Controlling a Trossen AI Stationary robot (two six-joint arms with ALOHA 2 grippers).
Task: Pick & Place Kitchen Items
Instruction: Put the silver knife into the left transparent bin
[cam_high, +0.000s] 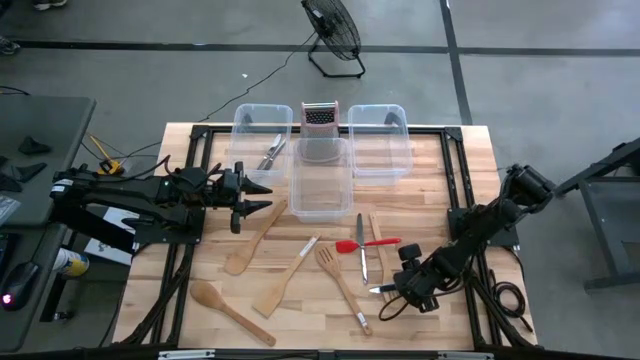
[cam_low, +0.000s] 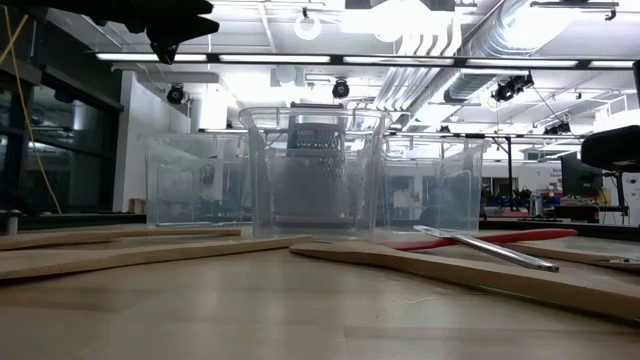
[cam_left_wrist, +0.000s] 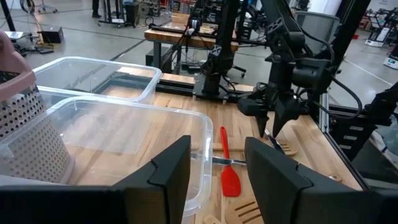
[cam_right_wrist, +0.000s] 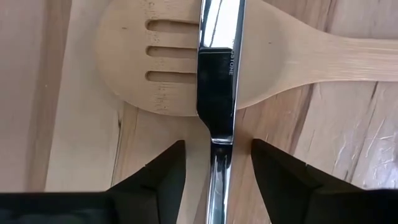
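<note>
A: Where was the right end effector (cam_right_wrist: 214, 167)?

B: Low over the worktop's (cam_high: 440, 320) near right part, fingers (cam_right_wrist: 153, 171) spread, a silver table knife (cam_right_wrist: 217, 93) between them but not clamped. The knife's blade lay across a slotted wooden spatula (cam_right_wrist: 273, 56).

A: And the left end effector (cam_high: 258, 197)?

B: Above the worktop's left side, fingers parted, gripping nothing, pointing toward the middle clear bin (cam_high: 321, 182).

A: The other utensils?

B: A red-headed spatula (cam_high: 368, 243) and another knife (cam_high: 361, 247) lay near the right arm. A wooden spoon (cam_high: 228, 311) and wooden spatulas (cam_high: 256, 238) lay left of centre. Metal cutlery (cam_high: 272, 151) sat inside the far left bin (cam_high: 262, 129), beside the box grater (cam_high: 320, 117).
</note>
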